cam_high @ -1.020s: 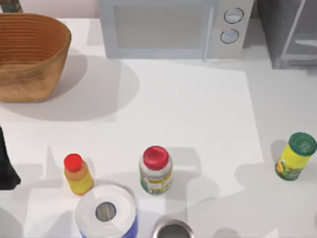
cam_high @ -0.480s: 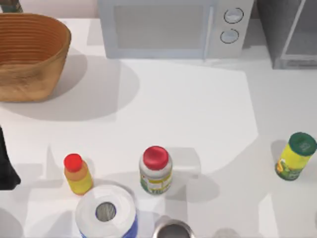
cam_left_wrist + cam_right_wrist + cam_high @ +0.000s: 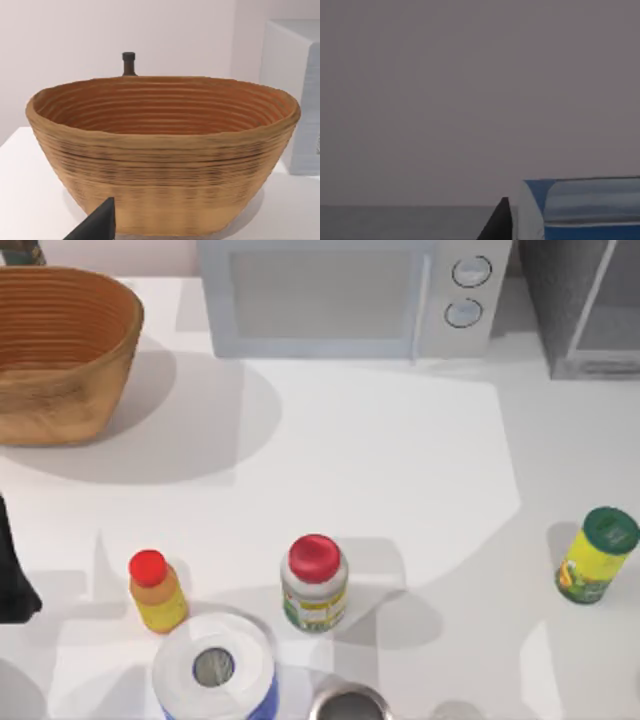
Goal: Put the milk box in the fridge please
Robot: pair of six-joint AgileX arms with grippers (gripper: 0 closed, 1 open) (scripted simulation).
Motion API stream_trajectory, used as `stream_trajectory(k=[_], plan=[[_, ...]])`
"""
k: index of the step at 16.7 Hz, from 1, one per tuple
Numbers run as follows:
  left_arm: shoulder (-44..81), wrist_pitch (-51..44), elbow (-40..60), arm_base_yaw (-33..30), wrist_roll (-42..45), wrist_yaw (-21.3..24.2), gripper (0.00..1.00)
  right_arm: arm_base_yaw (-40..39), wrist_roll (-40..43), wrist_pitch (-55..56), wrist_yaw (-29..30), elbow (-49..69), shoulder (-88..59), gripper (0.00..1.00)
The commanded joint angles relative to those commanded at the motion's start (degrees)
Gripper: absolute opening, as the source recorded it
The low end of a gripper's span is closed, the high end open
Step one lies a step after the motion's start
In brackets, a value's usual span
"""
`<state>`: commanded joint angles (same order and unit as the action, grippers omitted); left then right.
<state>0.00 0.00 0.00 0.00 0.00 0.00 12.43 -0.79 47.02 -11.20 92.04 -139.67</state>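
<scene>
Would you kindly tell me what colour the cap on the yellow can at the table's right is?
Dark green; the can's cap shows best in the top view.

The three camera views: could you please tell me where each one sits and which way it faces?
Top view: above the table, looking down on microwave, basket, fridge and jars; the parked left arm shows dark at the left edge.
Left wrist view: on the left arm, facing the basket side-on; one dark finger of its claw shows.
Right wrist view: on the right arm, facing a plain grey surface, the milk box close by a dark finger.
Shared: the basket, in top and left wrist views.
</scene>
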Motion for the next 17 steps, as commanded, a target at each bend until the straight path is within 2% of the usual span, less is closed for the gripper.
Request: stream_trajectory(k=[11, 17], plan=[[0.00, 0.00, 0.00, 0.00, 0.00, 0.00, 1.00, 0.00, 0.00, 0.00, 0.00, 0.00, 0.00, 0.98], [0.00, 0.00, 0.00, 0.00, 0.00, 0.00, 1.00, 0.00, 0.00, 0.00, 0.00, 0.00, 0.00, 1.00]])
